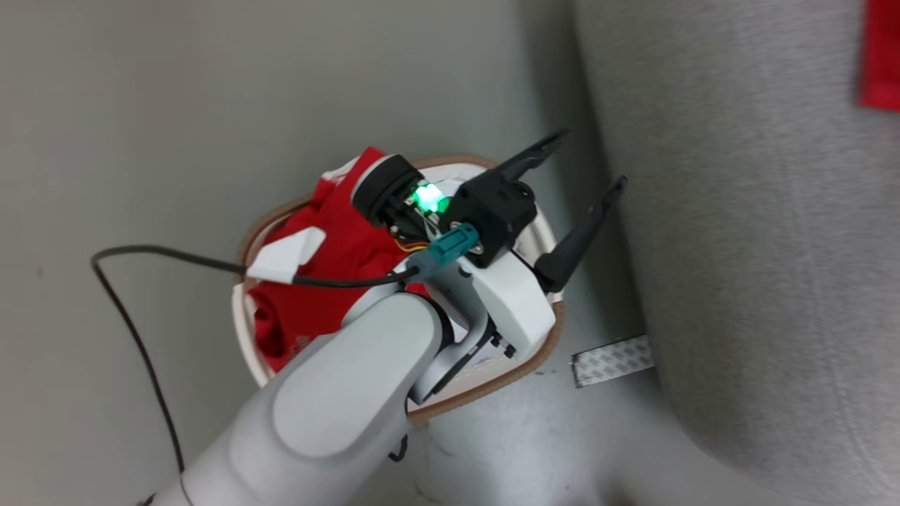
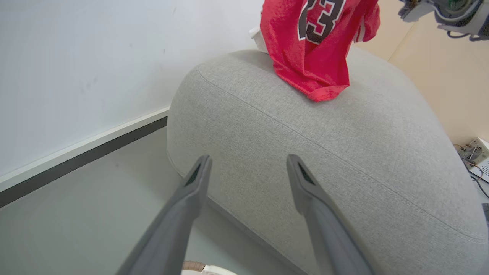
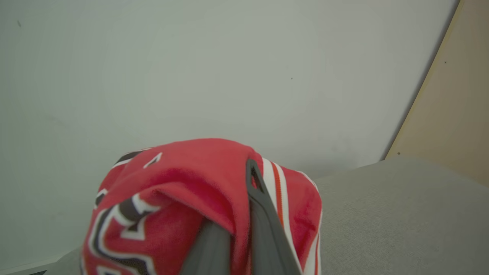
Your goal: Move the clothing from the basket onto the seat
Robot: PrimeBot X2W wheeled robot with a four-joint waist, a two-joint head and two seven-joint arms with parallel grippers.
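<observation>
Head view: the left gripper (image 1: 592,158) is hovering above the basket (image 1: 485,393) with its two dark fingers spread wide, nothing between them, and the tips pointing toward the seat (image 1: 759,246). The basket is standing on the floor (image 1: 105,140) just beside the base of the seat. A plain red garment (image 1: 330,281) with a white hem is lying bunched inside the basket, against the rim on the side away from the seat. A black cable (image 1: 140,253) is looping from the left wrist out over the floor, and a strip of patterned tape (image 1: 612,360) is lying on the floor at the foot of the seat. Part of the jersey (image 1: 882,56) is showing above the seat at the upper right corner. Left wrist view: the left gripper's fingers are standing well apart and empty, framing the rounded arm of the seat. The jersey, red with black-and-white numerals 23 and white stripes, is hanging from above, and its lowest fold is touching the top of that arm. A sliver of the basket's brown rim is showing at the bottom edge. A white wall (image 2: 95,57) with a dark baseboard is running behind the seat. Right wrist view: the right gripper (image 3: 246,179) is clamping the jersey, its fingers closed together on the cloth. The fabric is draping over one finger and leaving the other fingertip exposed. The grey seat is lying below and to the right.
</observation>
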